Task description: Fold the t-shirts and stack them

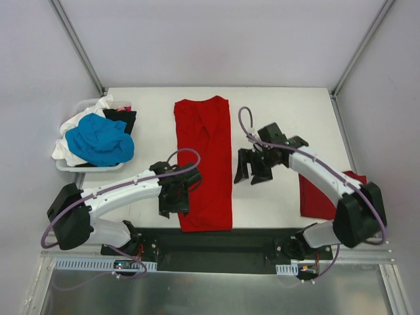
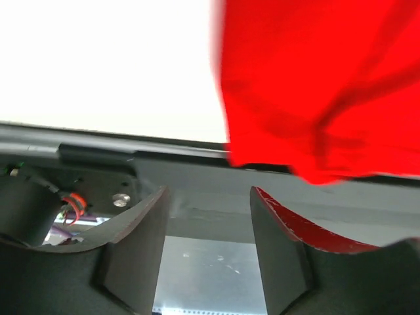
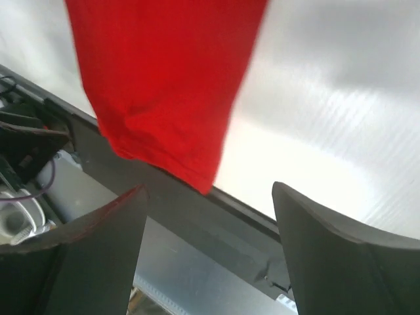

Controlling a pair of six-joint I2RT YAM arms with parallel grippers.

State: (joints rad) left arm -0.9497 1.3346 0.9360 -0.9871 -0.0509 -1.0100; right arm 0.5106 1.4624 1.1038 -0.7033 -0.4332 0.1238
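One white table (image 1: 275,105) carries all the work. At its centre lies a bright red cotton t-shirt folded lengthwise into a long strip (image 1: 205,157), its near end reaching the table's front edge. A white basket (image 1: 65,167) at the far left holds a loose heap of blue, white and black shirts. A red shirt folded flat (image 1: 318,197) lies at the near right, partly hidden by the right arm. The left gripper (image 1: 174,209) hovers at the strip's left edge, jaws partly open and empty. The right gripper (image 1: 251,176) stands just beside the strip's right edge, jaws wide and empty. Risk: a pinch that catches only the top layer would likely reopen the lengthwise fold. Uneven lift between the arms would skew the strip, and a pull toward the front edge could drag it off.
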